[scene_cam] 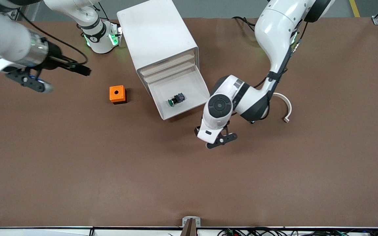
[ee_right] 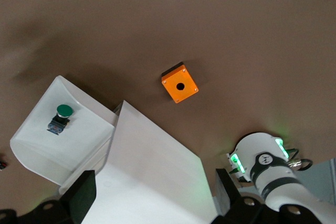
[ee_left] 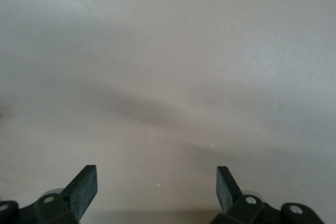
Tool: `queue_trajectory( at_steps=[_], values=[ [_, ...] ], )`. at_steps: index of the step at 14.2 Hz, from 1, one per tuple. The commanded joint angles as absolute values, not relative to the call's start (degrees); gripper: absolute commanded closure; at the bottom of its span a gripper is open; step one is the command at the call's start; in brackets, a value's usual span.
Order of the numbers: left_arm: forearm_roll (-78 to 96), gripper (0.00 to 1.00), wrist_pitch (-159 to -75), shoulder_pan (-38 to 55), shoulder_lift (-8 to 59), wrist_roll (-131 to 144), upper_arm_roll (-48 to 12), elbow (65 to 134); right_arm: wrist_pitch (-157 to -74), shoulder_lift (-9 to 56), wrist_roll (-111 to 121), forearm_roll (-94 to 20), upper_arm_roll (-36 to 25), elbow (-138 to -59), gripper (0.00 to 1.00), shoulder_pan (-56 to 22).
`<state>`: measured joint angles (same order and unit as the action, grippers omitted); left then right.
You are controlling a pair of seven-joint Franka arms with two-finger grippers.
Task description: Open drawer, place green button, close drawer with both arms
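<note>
The white cabinet point(scene_cam: 157, 36) stands toward the robots' bases, with its lowest drawer point(scene_cam: 189, 88) pulled out. The button point(scene_cam: 176, 99), green cap and dark body, lies inside that drawer. My left gripper point(scene_cam: 217, 140) hangs open and empty over the bare table, just off the drawer's front corner. In the left wrist view its fingertips point(ee_left: 84, 188) frame only tabletop. My right gripper point(scene_cam: 33, 82) is raised, open and empty, at the right arm's end of the table. Its wrist view looks down on the cabinet point(ee_right: 152, 171), the drawer point(ee_right: 31, 132) and the button point(ee_right: 61, 114).
An orange box point(scene_cam: 117, 94) with a hole sits on the table beside the cabinet, toward the right arm's end; it also shows as the orange box point(ee_right: 180, 83). A white curved piece point(scene_cam: 286, 106) lies by the left arm's elbow.
</note>
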<state>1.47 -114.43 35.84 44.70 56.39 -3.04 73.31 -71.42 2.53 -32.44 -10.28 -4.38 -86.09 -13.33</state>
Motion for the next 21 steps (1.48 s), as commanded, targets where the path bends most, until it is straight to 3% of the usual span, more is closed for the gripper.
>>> queue_trajectory(
  at_steps=[1, 7, 15, 21],
  values=[
    [1.0, 0.0, -116.5, 38.0, 46.0, 57.5, -2.7, 73.7, -72.5, -1.1, -22.4, -6.5, -3.3, -90.1, 0.0, -9.1],
    [7.9, 0.0, -120.2, 39.5, 47.5, 59.0, -2.7, 74.2, -74.3, -1.8, -5.6, -4.6, -3.3, -90.1, 0.0, -1.2],
    [11.3, 0.0, -123.8, 43.3, 47.3, 61.8, -2.8, 77.4, -82.7, -6.9, 0.6, 1.8, -3.2, -96.1, 0.0, -0.3],
    [12.8, 0.0, -123.8, 46.9, 47.2, 65.7, -3.1, 77.9, -83.7, -6.3, 0.8, 1.1, -3.2, -92.9, 0.0, -0.3]
  ],
)
